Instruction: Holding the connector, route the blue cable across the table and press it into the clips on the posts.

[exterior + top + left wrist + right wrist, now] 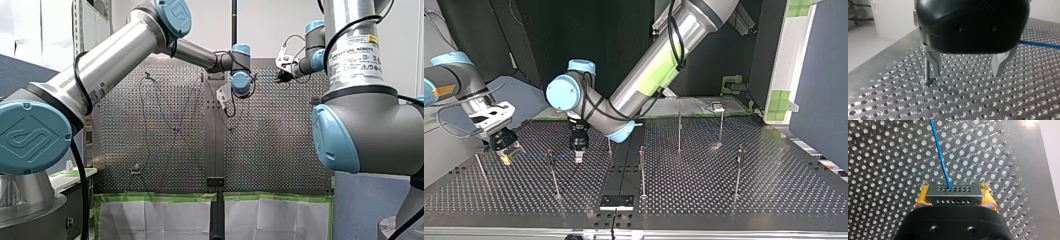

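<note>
Right wrist view: connector (953, 194) clamped in right gripper (955, 184), blue cable (941, 157) running ahead over the table (885, 157). Left gripper (967, 74) spread apart beside a post (927, 70). Cable to be kept taut and pressed squarely down at the post

Grey perforated metal bench (774, 190) w/ thin upright metal posts (642, 172) spread across; small black rect. plate (616, 201) flat at top-view near edge, ctr.
</note>
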Motion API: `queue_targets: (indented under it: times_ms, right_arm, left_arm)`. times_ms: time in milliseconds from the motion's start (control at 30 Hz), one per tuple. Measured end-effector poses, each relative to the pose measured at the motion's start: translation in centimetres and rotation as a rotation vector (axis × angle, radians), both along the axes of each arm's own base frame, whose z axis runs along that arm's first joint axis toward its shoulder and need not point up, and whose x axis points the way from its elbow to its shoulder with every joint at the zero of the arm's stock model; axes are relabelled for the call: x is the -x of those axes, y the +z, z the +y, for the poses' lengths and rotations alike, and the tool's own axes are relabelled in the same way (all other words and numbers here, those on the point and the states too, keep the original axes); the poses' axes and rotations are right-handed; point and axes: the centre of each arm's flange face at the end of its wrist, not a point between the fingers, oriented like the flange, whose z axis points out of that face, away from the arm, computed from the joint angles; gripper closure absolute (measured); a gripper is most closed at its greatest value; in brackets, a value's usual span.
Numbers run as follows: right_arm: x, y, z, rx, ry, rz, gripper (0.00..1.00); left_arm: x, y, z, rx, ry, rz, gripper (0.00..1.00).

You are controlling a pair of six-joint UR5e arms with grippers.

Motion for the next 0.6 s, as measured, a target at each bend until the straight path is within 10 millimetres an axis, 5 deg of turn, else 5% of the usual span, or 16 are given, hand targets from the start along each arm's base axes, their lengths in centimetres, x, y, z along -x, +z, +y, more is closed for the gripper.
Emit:
queue_targets:
  times_ms: [600]
  right_arm:
    - [-0.2,0.0,0.1,-0.001,0.002,0.001,1.00]
  left_arm:
    - [5.1,4.5,0.4,0.019,-0.123,-0.013,0.00]
